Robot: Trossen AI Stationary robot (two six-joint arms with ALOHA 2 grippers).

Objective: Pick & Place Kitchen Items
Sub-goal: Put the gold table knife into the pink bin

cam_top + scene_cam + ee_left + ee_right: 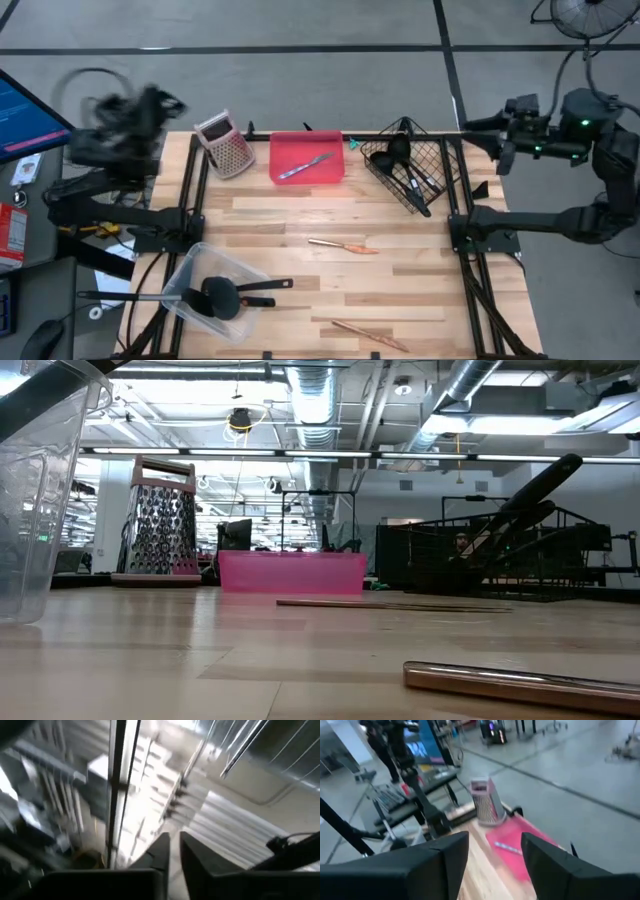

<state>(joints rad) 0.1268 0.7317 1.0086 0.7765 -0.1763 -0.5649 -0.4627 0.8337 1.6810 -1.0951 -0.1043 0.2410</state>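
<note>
The left gripper (172, 852) is raised off the table's 10 o'clock corner, its two dark fingers (159, 851) drawn close together with only a slim gap and nothing between them. The right gripper (490, 857) hangs off the table's 2 o'clock corner, fingers set moderately apart and empty, facing back across the table. Nearest it, at about 1 o'clock on the light wooden slatted table (300, 270), stands the black wire basket (432, 165), which holds several black plastic long-handled utensils (405, 170). At 12 o'clock lies the flat pink rectangular tray (290, 150) with a thin silver utensil (305, 166) resting diagonally in it. Just beside the tray, toward 11 o'clock, stands the metal box grater with a pink top (225, 145), upright. Near the table's centre lies a slim copper-coloured utensil (343, 245), and a second copper-coloured piece (368, 335) lies toward 5 o'clock near the edge. At 7 o'clock sits the clear plastic bin (190, 270), which holds a black plastic ladle (222, 296) with other black handles (262, 287) sticking out past its rim.
</note>
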